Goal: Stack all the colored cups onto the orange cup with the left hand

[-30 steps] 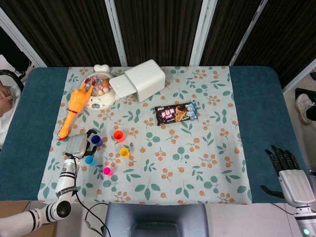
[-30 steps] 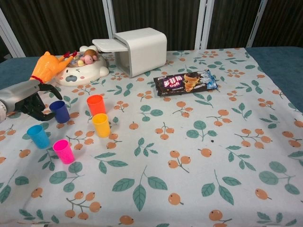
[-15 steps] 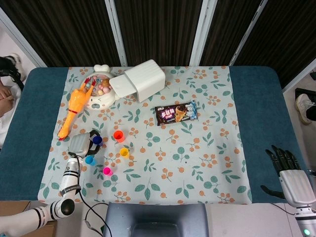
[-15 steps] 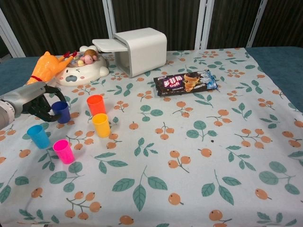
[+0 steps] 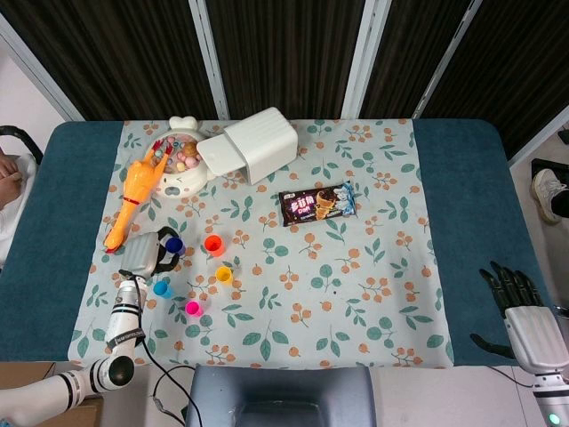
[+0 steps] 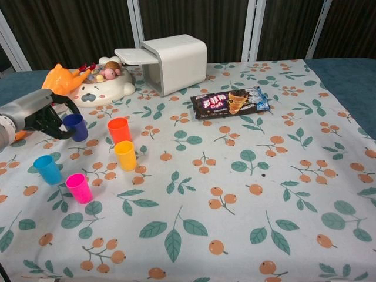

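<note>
My left hand grips a dark blue cup and holds it a little above the cloth, just left of the orange cup. In the head view the left hand and dark blue cup sit left of the orange cup. A yellow cup stands right in front of the orange one. A light blue cup and a pink cup stand nearer the front left. My right hand hangs off the table's right front corner, fingers apart, holding nothing.
A white box lies on its side at the back, lid open. A snack packet lies right of centre. An orange rubber chicken and a white toy bowl lie behind my left hand.
My left hand has closed around the dark blue cup and lifted it off the cloth, a little further back. The other cups and the right hand have not moved.
</note>
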### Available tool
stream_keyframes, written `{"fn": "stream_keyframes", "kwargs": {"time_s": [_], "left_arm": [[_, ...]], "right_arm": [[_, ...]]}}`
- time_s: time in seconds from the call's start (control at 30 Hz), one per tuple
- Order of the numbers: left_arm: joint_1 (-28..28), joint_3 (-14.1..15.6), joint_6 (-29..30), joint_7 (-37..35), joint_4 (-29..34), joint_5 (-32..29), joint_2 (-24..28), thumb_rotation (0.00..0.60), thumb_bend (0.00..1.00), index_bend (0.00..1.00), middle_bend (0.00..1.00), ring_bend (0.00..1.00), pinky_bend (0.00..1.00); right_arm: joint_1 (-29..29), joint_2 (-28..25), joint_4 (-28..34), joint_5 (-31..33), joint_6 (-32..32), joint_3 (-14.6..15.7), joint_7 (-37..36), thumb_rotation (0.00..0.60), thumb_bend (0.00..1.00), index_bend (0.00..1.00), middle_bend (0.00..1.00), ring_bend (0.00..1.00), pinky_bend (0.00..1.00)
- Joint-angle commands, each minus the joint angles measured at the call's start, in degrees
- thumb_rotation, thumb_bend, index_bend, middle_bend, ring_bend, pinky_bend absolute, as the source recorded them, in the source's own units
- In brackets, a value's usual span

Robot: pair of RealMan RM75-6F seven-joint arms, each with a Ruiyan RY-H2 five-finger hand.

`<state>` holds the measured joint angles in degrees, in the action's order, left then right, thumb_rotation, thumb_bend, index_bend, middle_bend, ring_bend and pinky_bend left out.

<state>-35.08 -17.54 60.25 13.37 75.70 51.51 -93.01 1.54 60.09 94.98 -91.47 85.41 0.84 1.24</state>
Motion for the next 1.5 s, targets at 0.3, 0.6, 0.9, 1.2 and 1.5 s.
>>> {"fn": "stream_keyframes", "kwargs": {"time_s": [0.3, 0.6, 0.9, 1.2, 1.5], "left_arm": [[-4.75, -4.83, 2.53, 4.27, 10.23, -2.34, 0.72, 0.6, 0.35, 0.48, 1.0, 1.0, 1.0], [-6.19, -2.86, 3.34, 7.28, 8.7, -4.0, -2.22, 0.6, 0.36, 0.48, 1.0, 1.0, 1.0], [-6.63, -1.84, 2.8, 7.36, 6.32, -4.2, -3.3, 0.6, 0.36, 0.48, 1.0, 1.0, 1.0], [-6.95, -0.62, 0.75, 8.12, 4.27, -5.3, -3.45, 0.6, 0.36, 0.33, 1.0, 1.0, 1.0], [-6.18, -0.08, 1.61, 6.74, 8.35, -2.66, -1.38, 0.6, 0.35, 0.0, 1.0, 1.0, 1.0]], "right_arm": [[0.01, -0.07, 0.03, 0.17, -0.05, -0.06, -0.01, 0.6, 0.2, 0.0, 0.0, 0.0, 0.0], [-0.23, -0.71, -0.14, -0.35, 0.61, 0.07, -1.77, 0.6, 0.21, 0.0, 0.0, 0.0, 0.0], [-0.36, -0.92, -0.25, -0.33, 0.87, 0.01, -2.15, 0.6, 0.21, 0.0, 0.0, 0.0, 0.0], [-0.42, -0.92, -0.25, -0.2, 0.91, -0.07, -2.1, 0.6, 0.2, 0.0, 0.0, 0.0, 0.0], [-0.33, -0.95, -0.21, -0.11, 0.66, -0.08, -1.92, 0.6, 0.2, 0.0, 0.0, 0.0, 0.0]]}}
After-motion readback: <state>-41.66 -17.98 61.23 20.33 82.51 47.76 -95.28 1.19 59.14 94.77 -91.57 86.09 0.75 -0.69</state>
